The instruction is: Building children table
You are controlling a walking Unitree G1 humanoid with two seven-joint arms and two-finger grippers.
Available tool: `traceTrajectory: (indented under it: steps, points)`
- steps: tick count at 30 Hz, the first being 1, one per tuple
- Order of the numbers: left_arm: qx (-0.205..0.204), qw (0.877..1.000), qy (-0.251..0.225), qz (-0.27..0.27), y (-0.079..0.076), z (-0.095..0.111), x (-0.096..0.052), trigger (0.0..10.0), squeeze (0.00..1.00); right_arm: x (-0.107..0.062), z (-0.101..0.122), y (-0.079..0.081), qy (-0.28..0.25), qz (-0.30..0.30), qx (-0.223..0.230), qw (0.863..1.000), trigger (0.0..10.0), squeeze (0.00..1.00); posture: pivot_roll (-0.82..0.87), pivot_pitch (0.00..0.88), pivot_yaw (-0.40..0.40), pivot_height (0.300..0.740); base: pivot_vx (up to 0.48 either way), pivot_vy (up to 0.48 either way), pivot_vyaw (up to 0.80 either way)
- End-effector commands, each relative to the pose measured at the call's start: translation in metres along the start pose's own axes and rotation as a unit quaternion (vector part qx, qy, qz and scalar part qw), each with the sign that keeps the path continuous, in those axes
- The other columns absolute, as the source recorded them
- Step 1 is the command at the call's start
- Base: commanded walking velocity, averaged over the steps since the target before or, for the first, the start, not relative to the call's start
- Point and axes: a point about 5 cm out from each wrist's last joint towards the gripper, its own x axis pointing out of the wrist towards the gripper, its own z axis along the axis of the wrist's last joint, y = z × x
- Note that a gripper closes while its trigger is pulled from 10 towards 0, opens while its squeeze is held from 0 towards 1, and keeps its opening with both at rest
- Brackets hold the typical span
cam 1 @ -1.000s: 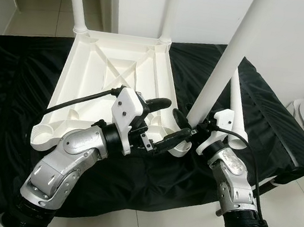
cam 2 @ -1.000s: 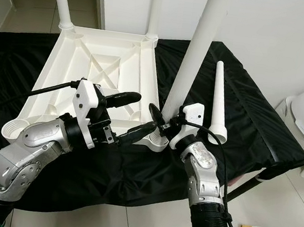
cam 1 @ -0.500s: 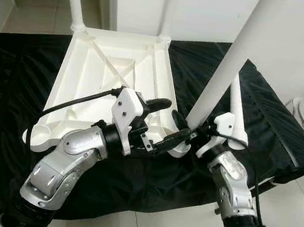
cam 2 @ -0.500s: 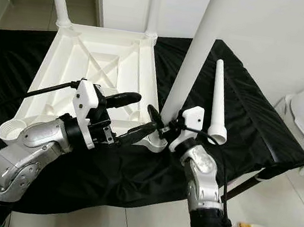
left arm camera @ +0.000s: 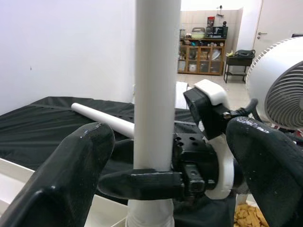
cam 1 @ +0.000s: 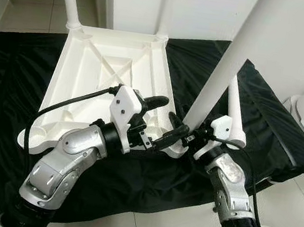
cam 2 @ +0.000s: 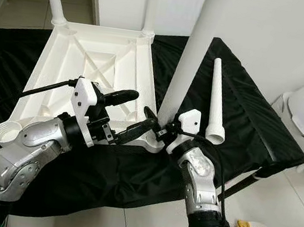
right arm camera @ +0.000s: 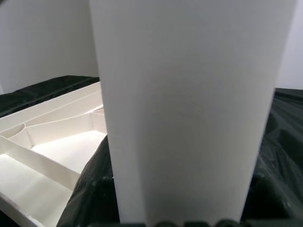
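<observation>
Left eye view gives you the upturned white tabletop (cam 1: 111, 80) lying on the black-covered desk (cam 1: 9, 89), two legs already standing in its far corners. Your right claw (cam 1: 182, 130) is clenched on the upright leg (cam 1: 226, 61) at the tabletop's near right corner socket. Your left claw (cam 1: 165, 121) sits released, fingers spread short of that leg. A loose leg (cam 2: 215, 99) lies on the cloth just right of the tabletop.
</observation>
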Motion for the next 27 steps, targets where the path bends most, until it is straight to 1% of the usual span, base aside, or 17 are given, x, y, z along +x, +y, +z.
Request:
traceTrajectory:
  steps: [1,3,4,9,13,15,17,20,21,22,23,25,26,27]
  points:
    - [0.001,1.000,-0.004,-0.013,-0.003,0.004,0.000,10.0,0.00,-0.020,-0.047,-0.001,0.134,-0.028,0.048,0.989,10.0,0.00,-0.04,0.102,-0.003,0.740,0.000,0.000,0.00]
    - [0.001,1.000,-0.003,-0.013,-0.004,0.004,0.000,10.0,0.00,-0.014,-0.048,-0.004,0.155,-0.024,0.053,0.986,10.0,0.00,-0.03,0.099,-0.007,0.740,0.000,0.000,0.00]
    - [0.001,1.000,-0.003,-0.013,-0.004,0.003,0.000,10.0,0.00,-0.011,-0.046,-0.006,0.156,-0.020,0.054,0.986,10.0,0.00,-0.03,0.099,-0.007,0.740,0.000,0.000,0.00]
    - [0.001,1.000,-0.004,-0.013,-0.005,0.004,0.000,10.0,0.00,-0.004,-0.042,-0.008,0.152,-0.011,0.056,0.987,10.0,0.00,-0.03,0.095,-0.010,0.740,0.000,0.000,0.00]
    - [0.003,1.000,-0.004,-0.013,-0.005,0.004,0.000,10.0,0.00,0.004,-0.037,-0.011,0.149,0.003,0.043,0.988,10.0,0.00,-0.02,0.089,-0.014,0.740,0.000,0.000,0.00]
    - [0.003,1.000,-0.004,-0.013,-0.005,0.004,0.000,10.0,0.00,0.004,-0.037,-0.011,0.149,0.003,0.043,0.988,10.0,0.00,-0.02,0.089,-0.014,0.740,0.000,0.000,0.00]
    - [0.004,1.000,-0.005,-0.013,-0.005,0.005,0.000,10.0,0.00,0.005,-0.036,-0.013,0.149,0.005,0.051,0.988,10.0,0.00,-0.02,0.088,-0.016,0.740,0.000,0.000,0.00]
    - [0.004,1.000,-0.004,-0.012,-0.005,0.005,0.000,10.0,0.00,0.005,-0.037,-0.017,0.149,-0.002,0.095,0.984,10.0,0.00,-0.02,0.085,-0.019,0.740,0.000,0.000,0.00]
    - [0.004,1.000,-0.004,-0.012,-0.005,0.005,0.000,10.0,0.00,0.005,-0.037,-0.017,0.149,-0.002,0.095,0.984,10.0,0.00,-0.02,0.085,-0.019,0.740,0.000,0.000,0.00]
    - [0.004,1.000,-0.004,-0.012,-0.005,0.005,0.000,10.0,0.00,0.005,-0.037,-0.020,0.149,-0.010,0.111,0.983,10.0,0.00,-0.02,0.085,-0.019,0.740,0.000,0.000,0.00]
    - [0.003,1.000,-0.005,-0.012,-0.005,0.005,0.000,10.0,0.00,0.005,-0.038,-0.022,0.149,-0.018,0.118,0.982,10.0,0.00,-0.02,0.085,-0.019,0.740,0.000,0.000,0.00]
    - [0.003,1.000,-0.005,-0.012,-0.005,0.005,0.000,10.0,0.00,0.005,-0.038,-0.022,0.149,-0.018,0.118,0.982,10.0,0.00,-0.02,0.085,-0.019,0.740,0.000,0.000,0.00]
    - [0.004,1.000,-0.005,-0.012,-0.006,0.005,0.000,10.0,0.00,0.004,-0.039,-0.025,0.148,-0.029,0.129,0.980,10.0,0.00,-0.02,0.083,-0.021,0.740,0.000,0.000,0.00]
    - [0.004,1.000,-0.005,-0.012,-0.006,0.005,0.000,10.0,0.00,0.004,-0.039,-0.025,0.148,-0.029,0.129,0.980,10.0,0.00,-0.02,0.083,-0.021,0.740,0.000,0.000,0.00]
